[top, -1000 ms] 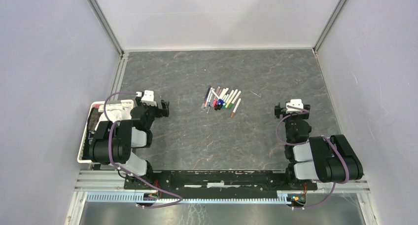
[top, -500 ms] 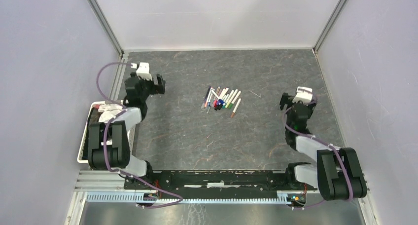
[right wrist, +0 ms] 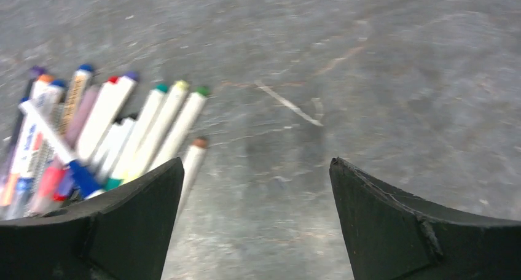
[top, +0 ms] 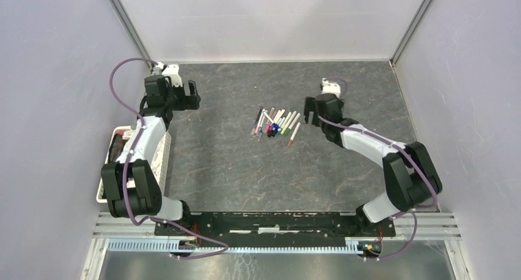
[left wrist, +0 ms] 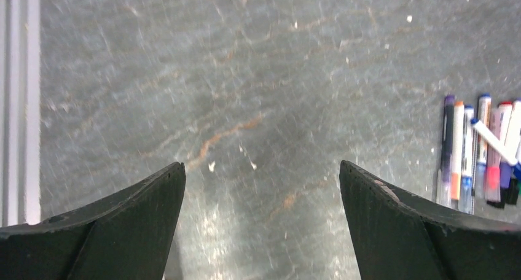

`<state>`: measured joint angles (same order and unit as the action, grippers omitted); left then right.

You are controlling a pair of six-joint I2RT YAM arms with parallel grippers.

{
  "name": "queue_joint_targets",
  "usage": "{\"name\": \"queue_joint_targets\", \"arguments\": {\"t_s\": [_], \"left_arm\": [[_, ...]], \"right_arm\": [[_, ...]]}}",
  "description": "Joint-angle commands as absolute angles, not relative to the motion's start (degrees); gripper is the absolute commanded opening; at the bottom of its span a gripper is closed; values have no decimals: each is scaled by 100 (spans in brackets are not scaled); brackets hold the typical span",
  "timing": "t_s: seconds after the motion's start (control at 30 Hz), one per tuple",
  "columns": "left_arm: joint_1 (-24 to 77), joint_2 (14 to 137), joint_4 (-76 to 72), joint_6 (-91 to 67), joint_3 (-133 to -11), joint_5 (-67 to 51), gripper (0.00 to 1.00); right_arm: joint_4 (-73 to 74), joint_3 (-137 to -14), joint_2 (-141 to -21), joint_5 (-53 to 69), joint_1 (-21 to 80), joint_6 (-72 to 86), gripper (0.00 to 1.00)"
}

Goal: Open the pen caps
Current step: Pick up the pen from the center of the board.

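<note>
The pens (top: 276, 123) lie side by side in a loose bundle at the table's middle, white and clear barrels with coloured ends. The pen caps (top: 271, 131) sit on the pens' near ends, red, blue, green and dark. My left gripper (top: 184, 101) hovers open well to the left of the bundle; its wrist view catches the pens (left wrist: 482, 151) only at the right edge, with bare table under the left gripper (left wrist: 260, 164). My right gripper (top: 321, 117) hangs open just right of the bundle. In its wrist view the pens (right wrist: 104, 132) lie beside the left finger, and the right gripper (right wrist: 257, 160) holds nothing.
A white basket (top: 104, 188) with dark items stands at the left edge beside the left arm. A thin white sliver (right wrist: 289, 105) lies on the dark stone-patterned table (top: 246, 169) right of the pens. White walls and metal rails enclose the table.
Both arms have stretched away from their bases. The left gripper went up to the far left; the right gripper swung left, up to the pen bundle. Both stayed open.
</note>
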<state>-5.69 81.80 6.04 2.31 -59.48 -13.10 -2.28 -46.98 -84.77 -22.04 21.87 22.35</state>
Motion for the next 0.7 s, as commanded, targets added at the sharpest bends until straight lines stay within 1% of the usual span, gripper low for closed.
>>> {"name": "queue_joint_targets", "arguments": {"t_s": [0.0,0.17,0.43,0.5,0.67], "left_arm": [[-618,7916,1466,451,-6065,-1441,100],[-648,7758,1724,584,-6056,-1397,100],[-651,7670,2078,746,-6176,-1430,100],[-657,7628,2129,786,-6179,-1446,100],[-657,7532,2351,987,-6166,-1648,100]], "right_arm": [[468,-5417,-9044,-2270,2772,2576,92],[754,-5912,-9723,-2240,3215,2744,74],[929,-6067,-10151,-2391,3585,3093,55],[987,-6069,-10227,-2499,3631,3205,52],[973,-6155,-10484,-2576,3630,3296,52]]}}
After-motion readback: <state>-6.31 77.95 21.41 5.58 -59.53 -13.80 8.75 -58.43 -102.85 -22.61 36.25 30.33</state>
